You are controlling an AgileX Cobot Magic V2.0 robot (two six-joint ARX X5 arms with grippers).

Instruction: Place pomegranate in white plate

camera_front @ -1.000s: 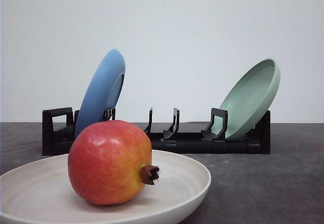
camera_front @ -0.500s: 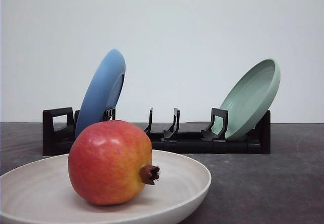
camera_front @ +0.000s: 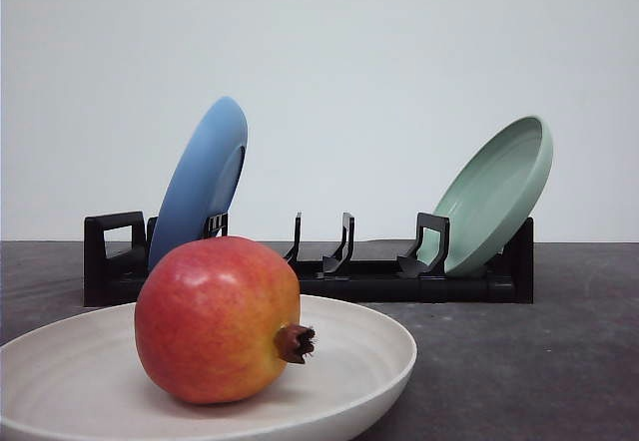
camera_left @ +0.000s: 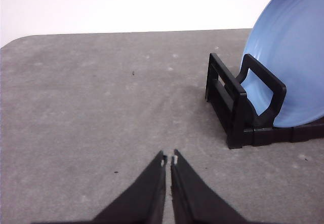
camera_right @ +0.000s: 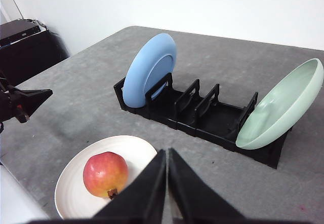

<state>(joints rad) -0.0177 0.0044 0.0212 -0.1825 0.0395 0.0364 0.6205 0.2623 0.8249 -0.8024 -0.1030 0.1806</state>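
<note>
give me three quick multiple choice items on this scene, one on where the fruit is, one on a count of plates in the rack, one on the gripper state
1. Where is the pomegranate?
A. in the white plate
B. on the bare table
C. in the rack

2. How many plates stand in the black rack?
A. one
B. two
C. three

3. How do the two grippers stand?
A. both shut and empty
B. both wide open
C. one clamped on the fruit

Answers:
1. A: the front view shows the fruit resting inside the plate's rim.
2. B: the blue plate leans at the rack's left end and the pale green plate at its right end.
3. A: the left gripper and the right gripper each have their fingertips together with nothing between them.
</note>
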